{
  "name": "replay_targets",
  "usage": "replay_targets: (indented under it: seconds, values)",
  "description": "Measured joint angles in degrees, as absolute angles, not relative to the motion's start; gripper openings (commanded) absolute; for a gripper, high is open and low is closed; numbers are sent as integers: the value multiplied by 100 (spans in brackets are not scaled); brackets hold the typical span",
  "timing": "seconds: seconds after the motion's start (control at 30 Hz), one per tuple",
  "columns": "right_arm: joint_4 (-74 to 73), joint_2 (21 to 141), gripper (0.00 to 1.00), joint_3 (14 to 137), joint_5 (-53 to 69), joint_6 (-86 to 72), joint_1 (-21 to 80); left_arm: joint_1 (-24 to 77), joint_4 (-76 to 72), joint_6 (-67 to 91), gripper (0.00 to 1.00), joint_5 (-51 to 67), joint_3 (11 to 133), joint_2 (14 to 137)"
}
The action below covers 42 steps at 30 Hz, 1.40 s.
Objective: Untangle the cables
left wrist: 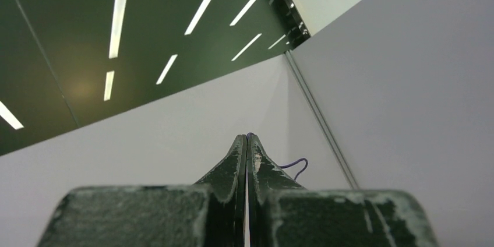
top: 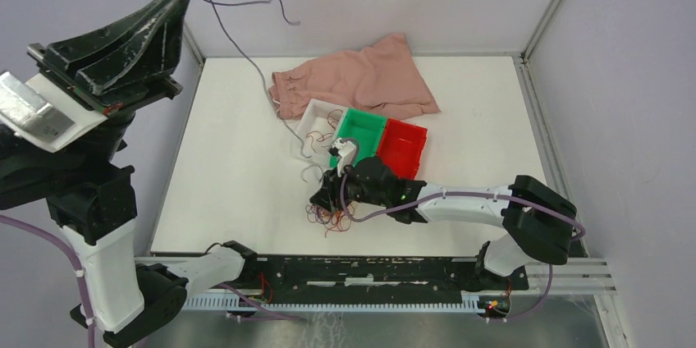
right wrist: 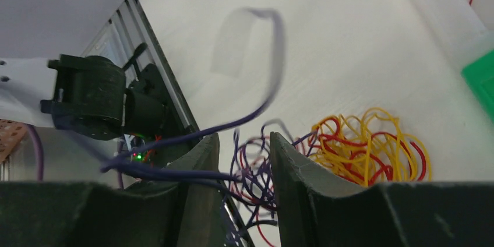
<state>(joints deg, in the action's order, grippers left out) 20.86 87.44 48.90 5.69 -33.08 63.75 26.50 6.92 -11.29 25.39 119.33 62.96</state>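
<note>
Low in the top view, just beyond the arm bases, the cables (top: 331,218) are lying clumped on the table (top: 230,184). The right gripper (right wrist: 242,142), much the nearer one, is sitting at the clump. Its jaws are standing apart with dark purple loops threading the gap, not yet pinched, while yellow and red coils are lying to the right of its fingers. Just beyond, a white bin (top: 316,110), green bin (top: 365,122) and red bin (top: 408,128) are crowding any push farther up the frame, with the pink cloth (top: 361,77) behind them. High at upper left, the left gripper (left wrist: 247,142) is clenching a purple strand (top: 244,54), which is slanting down-right toward the clump, likely the line to pull along.
</note>
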Motion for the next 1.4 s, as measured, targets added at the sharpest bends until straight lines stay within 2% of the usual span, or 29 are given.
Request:
replay_targets:
  seconds: [0.23,0.43,0.67,1.07,1.3,1.4]
  values:
    - [2344,8794,43,4248,296,-3465,6375,2648,202,-1658,3,2239,12199,6313]
    - [2499,8840,55,3990,145,-3522,6375,2596,-486,-2213,3,1715,12309,6394]
    - [2609,8991,59,3896,34,-3533,6375,2480,-1885,-2797,3,1035,12416,6674]
    - [2543,9006,72,3715,-58,-3463,6375,2443,-3286,-3776,3,963,13437,7623]
    - [1953,8420,75,3754,-148,-3179,6375,2418,-2792,-4012,3,1345,12978,7424]
    - [1584,8077,75,4136,-158,-2987,6375,2418,-2246,-3870,3,1621,11808,6785]
